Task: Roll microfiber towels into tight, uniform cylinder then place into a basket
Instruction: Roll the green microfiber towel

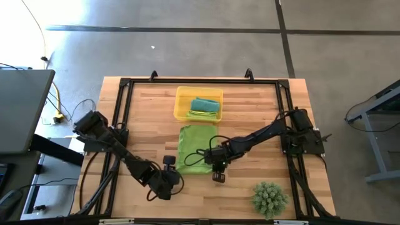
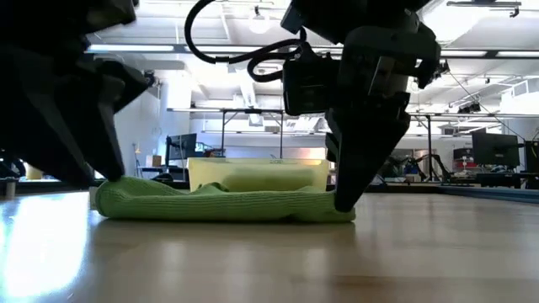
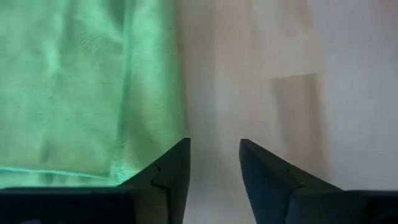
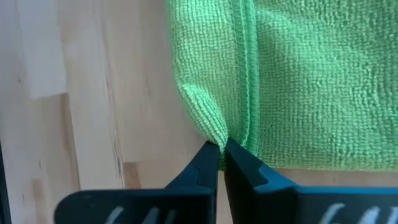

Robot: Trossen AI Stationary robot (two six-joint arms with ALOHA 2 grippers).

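A lime-green microfiber towel [image 1: 195, 147] lies spread on the wooden table, just near of the yellow basket [image 1: 181, 112]. A teal towel [image 1: 205, 103] and a green one [image 1: 200, 115] lie in the basket. My right gripper [image 4: 221, 152] is shut on the spread towel's near right corner [image 2: 341, 212]. My left gripper [image 3: 214, 165] stands open at the towel's near left corner [image 2: 105, 198], its fingers over bare wood beside the towel's edge [image 3: 168, 93]; I cannot tell whether it touches the cloth. My right gripper pinches a small raised ridge of cloth [image 4: 208, 121] between its two fingertips, at the towel's near right corner beside the hemmed edge [image 4: 245, 81]. The fingers slant down from above. The rest of the towel lies slack on the table.
A spiky green ball-shaped plant [image 1: 270, 199] stands near the table's near right corner. A black frame [image 1: 200, 81] runs around the tabletop. Bare wood lies left and right of the towel.
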